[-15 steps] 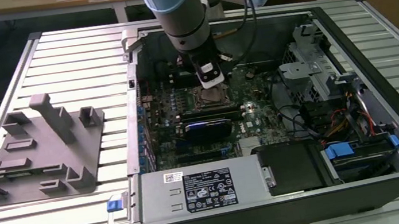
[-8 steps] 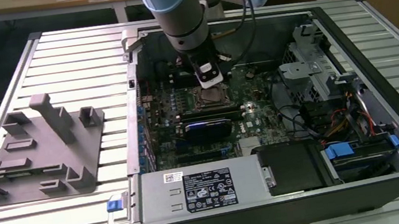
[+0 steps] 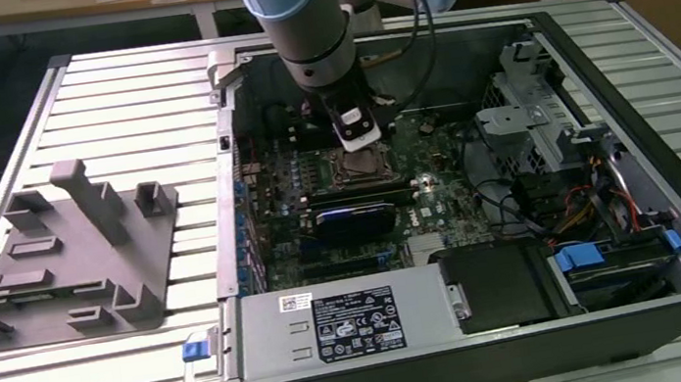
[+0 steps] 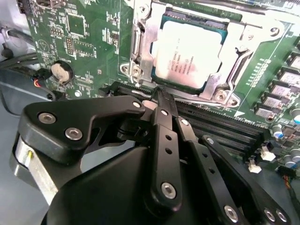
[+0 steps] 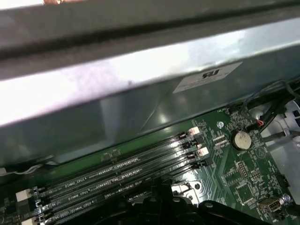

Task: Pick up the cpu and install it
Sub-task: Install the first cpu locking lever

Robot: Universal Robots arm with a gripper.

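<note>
Arm (image 3: 306, 27) reaches down into the open PC case (image 3: 557, 34), which lies on its side on the slatted metal desk (image 3: 118, 102). Pincer (image 4: 159, 96) hangs just above the motherboard (image 4: 84, 42), at the edge of the socket (image 4: 140, 56).

Second wrist view: cpu (image 4: 190, 54) lies flat in the socket, inside the metal retention frame. Square, pale silvery top with dark print, thin teal-grey rim; no long axis to speak of. It sits just beyond the pincer tips, apart from them, nothing between. In the exterior view the socket (image 3: 361, 166) shows directly under the wrist.

Pincer: black jointed links, matt, silver screw heads. Fingers drawn together to a narrow point, holding nothing.

RAM slots (image 5: 117, 176) run as long black ridges beside the socket, empty, white latches at their ends. Coin cell (image 5: 241, 139) round, dull silver. Case wall in the first wrist view is bare brushed steel. Grey plastic fixture (image 3: 66, 257) on the desk, at the exterior view's left, well apart from the case.
</note>
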